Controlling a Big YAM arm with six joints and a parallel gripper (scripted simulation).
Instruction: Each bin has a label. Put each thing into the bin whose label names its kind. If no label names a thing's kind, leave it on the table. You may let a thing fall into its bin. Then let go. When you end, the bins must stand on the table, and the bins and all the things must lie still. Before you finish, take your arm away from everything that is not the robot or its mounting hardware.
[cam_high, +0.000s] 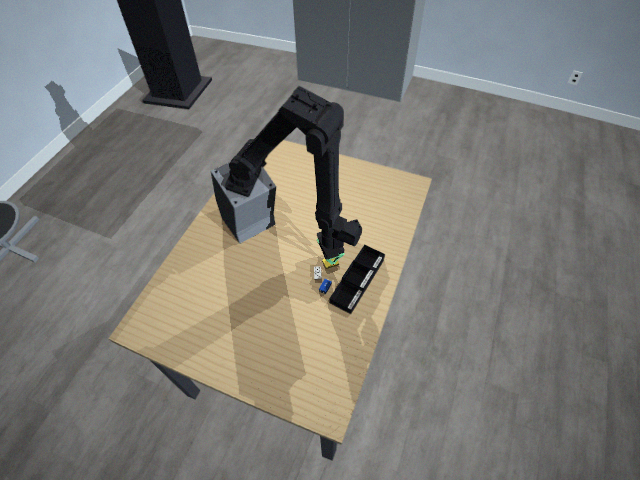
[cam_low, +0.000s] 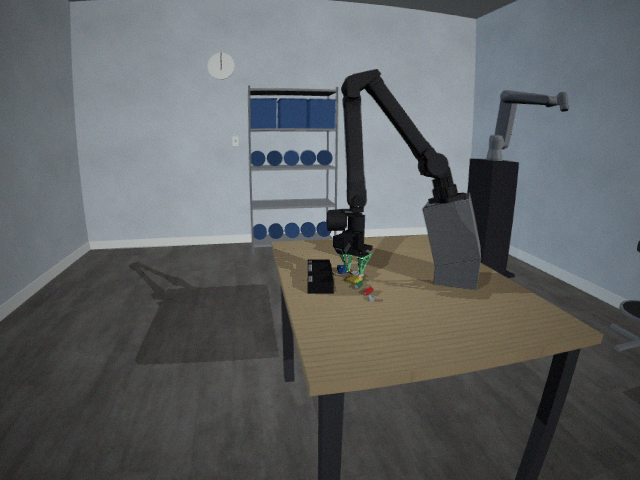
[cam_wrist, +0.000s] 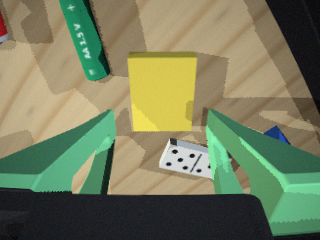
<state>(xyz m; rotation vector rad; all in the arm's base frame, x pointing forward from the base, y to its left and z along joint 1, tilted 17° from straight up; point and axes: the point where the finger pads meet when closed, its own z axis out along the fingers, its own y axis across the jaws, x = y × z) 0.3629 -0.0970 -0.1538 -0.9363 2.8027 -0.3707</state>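
The arm (cam_high: 326, 175) (cam_low: 354, 149), at the centre of the top view, was matte black with blocky joints and long, straight links. Pale green, tapered jaws (cam_high: 333, 258) (cam_low: 355, 272) with open, strut-like sides flanked the lower middle of the wrist view.

Three black bins (cam_high: 342, 305) (cam_low: 321, 287) are joined in a row, white-labelled. On the table, a yellow block (cam_high: 329, 265) (cam_low: 353, 279) (cam_wrist: 163, 92), a dotted white domino (cam_high: 317, 272) (cam_wrist: 186, 159), a blue battery (cam_high: 325, 285) (cam_low: 341, 269) (cam_wrist: 276, 135), a green AA battery (cam_low: 358, 284) (cam_wrist: 86, 40) and a red cylinder (cam_low: 368, 290) (cam_wrist: 2, 27) are seen lying apart.
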